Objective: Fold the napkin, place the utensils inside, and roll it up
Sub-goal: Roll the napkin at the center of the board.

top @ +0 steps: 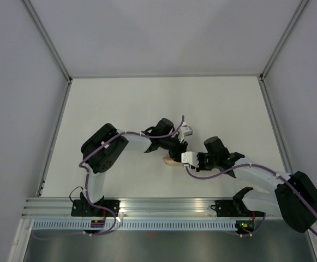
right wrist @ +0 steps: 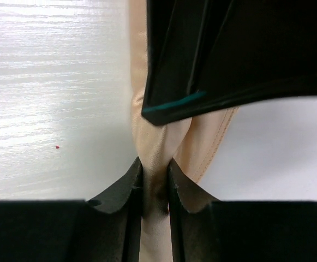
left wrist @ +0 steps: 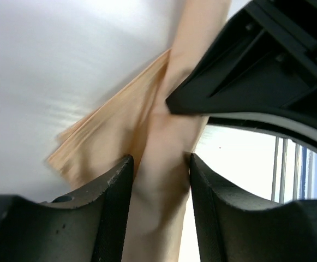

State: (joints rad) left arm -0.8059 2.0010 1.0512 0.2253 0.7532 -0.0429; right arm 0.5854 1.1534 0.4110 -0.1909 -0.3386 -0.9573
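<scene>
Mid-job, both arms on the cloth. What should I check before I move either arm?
1. Grip of the right gripper on the napkin: ok, shut tight on a bunched strip.
2. Hold of the left gripper: cannot tell. Cloth fills the gap between its fingers, but a firm clamp is unclear.
3. Clearance between the two grippers: not ok. They sit very close together on the same strip.
4. How the napkin lies: cannot tell. The top view hides most of it under the grippers.
5. Utensils located: cannot tell. None visible in any view.
</scene>
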